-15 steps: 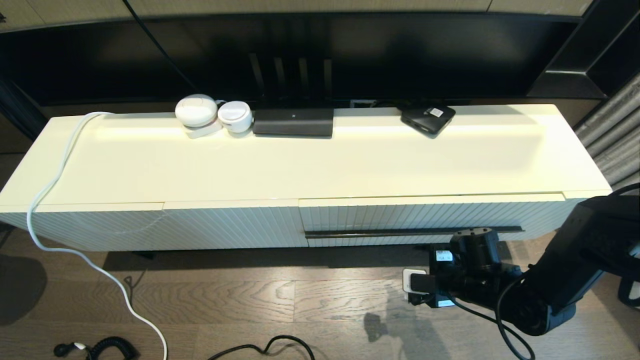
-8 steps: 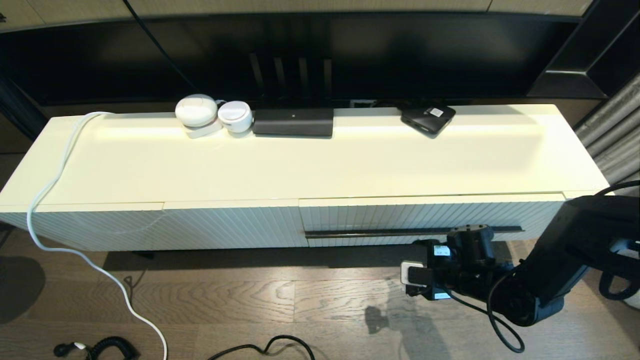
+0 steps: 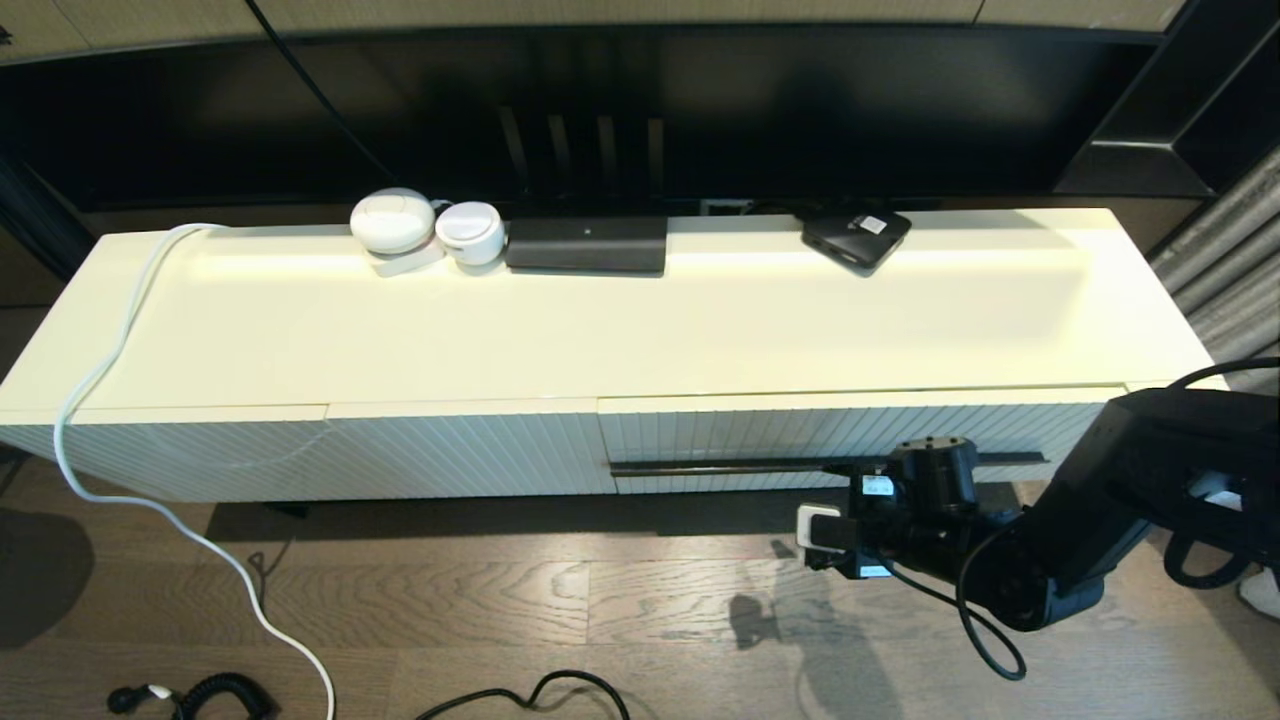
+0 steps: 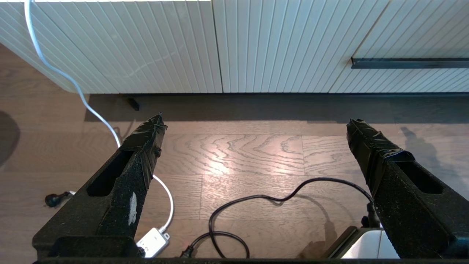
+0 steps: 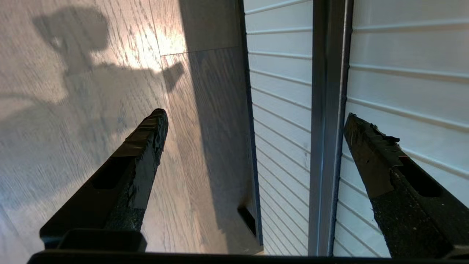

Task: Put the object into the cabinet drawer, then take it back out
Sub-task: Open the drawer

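Observation:
The cabinet drawer (image 3: 860,428) is closed, its ribbed white front flush with the cabinet. Its thin black bar handle (image 3: 730,466) runs along the lower part. My right gripper (image 3: 815,505) hangs low in front of the drawer's right half, open and empty. In the right wrist view the handle (image 5: 327,110) runs between the fingers of the right gripper (image 5: 256,115), close to one finger and not touched. My left gripper (image 4: 256,121) is open over the floor, off to the left of the handle (image 4: 410,63). Which thing is the object I cannot tell.
At the back of the cabinet top (image 3: 640,330) stand two white round devices (image 3: 425,228), a black box (image 3: 586,245) and a small black box with a label (image 3: 856,237). A white cable (image 3: 110,400) hangs off the left end. Black cords (image 4: 256,205) lie on the wooden floor.
My right gripper has moved slightly left, closer to the drawer handle. The drawer stays closed.

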Robot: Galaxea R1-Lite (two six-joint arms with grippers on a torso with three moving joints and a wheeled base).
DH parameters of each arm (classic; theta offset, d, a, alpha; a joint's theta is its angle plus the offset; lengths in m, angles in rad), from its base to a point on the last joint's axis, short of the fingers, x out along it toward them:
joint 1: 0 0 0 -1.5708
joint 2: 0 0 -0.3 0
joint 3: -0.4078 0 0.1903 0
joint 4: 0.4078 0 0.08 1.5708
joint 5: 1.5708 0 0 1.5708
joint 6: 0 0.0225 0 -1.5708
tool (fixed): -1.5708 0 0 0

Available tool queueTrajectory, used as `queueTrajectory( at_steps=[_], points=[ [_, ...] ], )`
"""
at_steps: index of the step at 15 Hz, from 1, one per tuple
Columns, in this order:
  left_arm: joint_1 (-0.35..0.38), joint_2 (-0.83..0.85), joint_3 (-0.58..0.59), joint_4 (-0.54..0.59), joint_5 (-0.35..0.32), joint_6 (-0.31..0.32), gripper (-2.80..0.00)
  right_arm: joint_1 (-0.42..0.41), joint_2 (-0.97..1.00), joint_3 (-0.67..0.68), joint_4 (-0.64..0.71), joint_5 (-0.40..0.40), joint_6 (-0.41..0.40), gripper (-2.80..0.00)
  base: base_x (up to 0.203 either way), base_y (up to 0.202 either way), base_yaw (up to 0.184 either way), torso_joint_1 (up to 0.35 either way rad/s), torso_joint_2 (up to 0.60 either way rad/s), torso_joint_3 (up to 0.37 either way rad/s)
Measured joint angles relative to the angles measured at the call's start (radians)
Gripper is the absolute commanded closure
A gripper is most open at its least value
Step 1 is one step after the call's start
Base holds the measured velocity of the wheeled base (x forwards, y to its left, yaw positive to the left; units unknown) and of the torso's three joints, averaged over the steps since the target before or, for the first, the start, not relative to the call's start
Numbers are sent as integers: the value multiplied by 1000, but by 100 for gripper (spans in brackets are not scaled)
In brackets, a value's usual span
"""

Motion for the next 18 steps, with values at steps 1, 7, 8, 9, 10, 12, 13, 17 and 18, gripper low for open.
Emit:
queueTrajectory(
  at_steps=[1, 7, 8, 9, 10, 12, 13, 17, 18],
  points=[
    [0, 0, 0, 0, 0, 0, -280, 0, 5, -6, 0, 0, 0, -280, 0, 0, 0, 0, 0, 0],
    [0, 0, 0, 0, 0, 0, -280, -3, 29, -37, 0, 0, 0, -280, 0, 0, 0, 0, 0, 0],
    [0, 0, 0, 0, 0, 0, -280, -3, 35, -41, -1, 0, 0, -280, 0, 0, 0, 0, 0, 0],
    [0, 0, 0, 0, 0, 0, -280, -3, 41, -46, 0, 0, 1, -280, 0, 0, 0, 0, 0, 0],
    [0, 0, 0, 0, 0, 0, -280, -3, 45, -53, 0, 0, 1, -280, 0, 0, 0, 0, 0, 0],
    [0, 0, 0, 0, 0, 0, -280, -3, 52, -67, 1, 0, 1, -280, 0, 0, 0, 0, 0, 0],
    [0, 0, 0, -1, 0, 0, -280, -3, 54, -71, 1, 0, 1, -280, 0, 0, 0, 0, 0, 0],
    [0, 0, 0, -1, 0, 0, -280, -9, 63, -101, 6, 0, 1, -280, 0, 0, 0, 0, 0, 0],
    [0, 0, 0, 0, 0, 0, -280, -9, 64, -103, 6, 0, -2, -280, 0, 0, 0, 0, 0, 0]
  ],
)
